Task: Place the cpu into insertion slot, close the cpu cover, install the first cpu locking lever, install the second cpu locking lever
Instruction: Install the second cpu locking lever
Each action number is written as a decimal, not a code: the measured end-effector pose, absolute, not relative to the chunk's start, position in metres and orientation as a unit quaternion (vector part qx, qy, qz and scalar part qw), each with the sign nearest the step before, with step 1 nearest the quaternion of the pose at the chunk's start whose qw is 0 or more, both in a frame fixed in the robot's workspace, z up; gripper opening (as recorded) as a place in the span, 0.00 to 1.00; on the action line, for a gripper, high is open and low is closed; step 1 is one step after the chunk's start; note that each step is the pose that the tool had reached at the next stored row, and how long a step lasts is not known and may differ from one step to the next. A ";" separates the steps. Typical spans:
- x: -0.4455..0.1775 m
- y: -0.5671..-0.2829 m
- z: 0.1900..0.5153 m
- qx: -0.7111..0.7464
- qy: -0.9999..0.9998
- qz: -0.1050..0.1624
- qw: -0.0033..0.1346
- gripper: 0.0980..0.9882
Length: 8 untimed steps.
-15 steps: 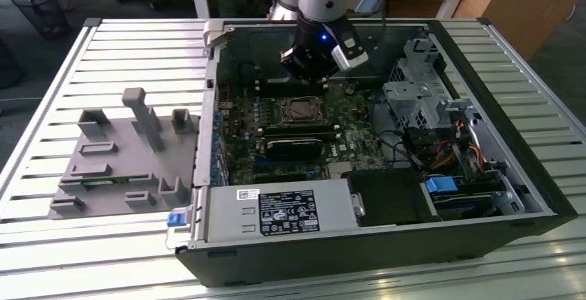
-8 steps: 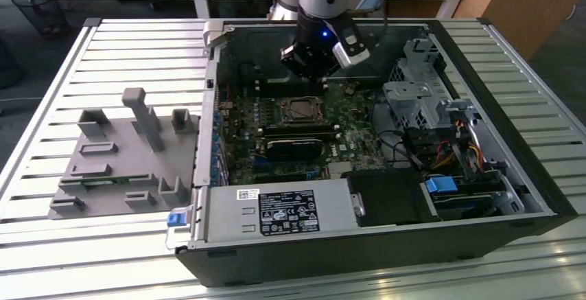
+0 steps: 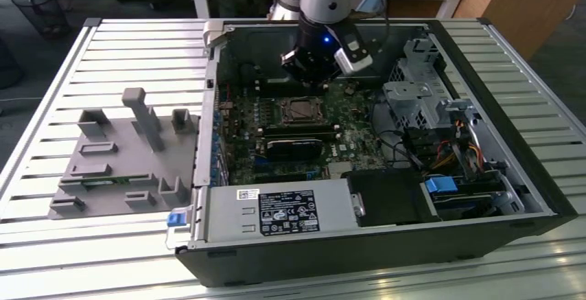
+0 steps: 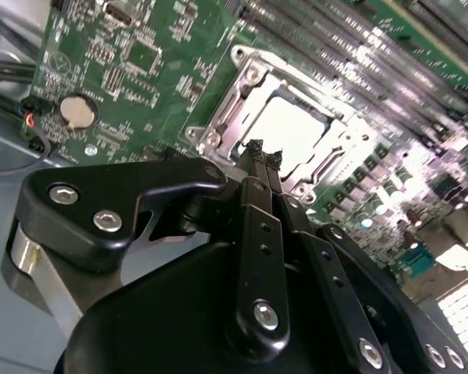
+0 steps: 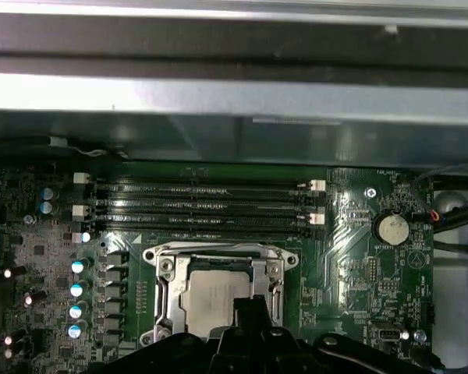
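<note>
Tool (image 4: 264, 153) hovers above the cpu cover (image 5: 168, 269) (fingertips pressed together, empty); cpu (image 5: 210, 296) seated in insertion slot.

The arm comes down from the upper edge of the exterior view, its silver-grey wrist section upright and a blue light glowing on the black part beneath. The hand (image 3: 316, 79) points downward. In the second wrist view its two slim black fingers (image 4: 259, 226) lie pressed together, tips meeting with no gap, and they carry nothing between them.
</note>
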<state>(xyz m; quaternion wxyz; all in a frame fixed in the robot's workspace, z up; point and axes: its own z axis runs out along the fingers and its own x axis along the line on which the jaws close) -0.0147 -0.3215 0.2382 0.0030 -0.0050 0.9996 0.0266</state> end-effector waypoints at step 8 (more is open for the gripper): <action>-0.015 -0.341 0.238 -0.005 1.000 0.027 0.002 0.03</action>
